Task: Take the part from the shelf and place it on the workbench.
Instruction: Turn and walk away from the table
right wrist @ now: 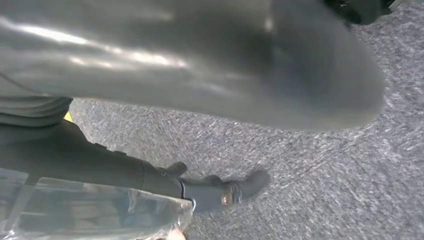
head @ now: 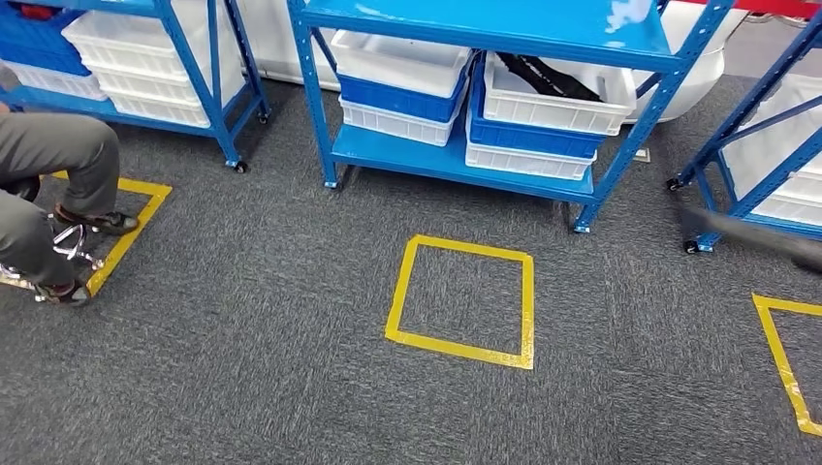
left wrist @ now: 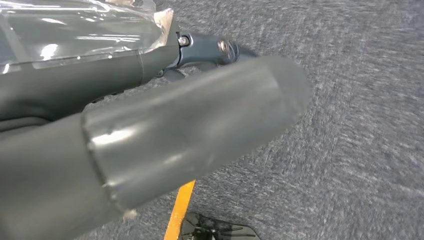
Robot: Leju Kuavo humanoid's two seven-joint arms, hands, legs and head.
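Task stands at an early stage, judged from the layout: no part is held and no workbench is seen. The blue steel shelf rack (head: 504, 116) stands beyond the yellow tape square (head: 463, 301) on the grey carpet. On the rack's lower tier, a white plastic bin (head: 554, 97) holds a black elongated part (head: 548, 76), presumably the target. Left hand (left wrist: 165, 135) and right hand (right wrist: 210, 70) hang over carpet, fingers apart, holding nothing. No legible writing is seen.

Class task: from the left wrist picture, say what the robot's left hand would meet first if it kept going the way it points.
Probably the grey carpet: the left hand points out over bare floor, though depth is unclear.
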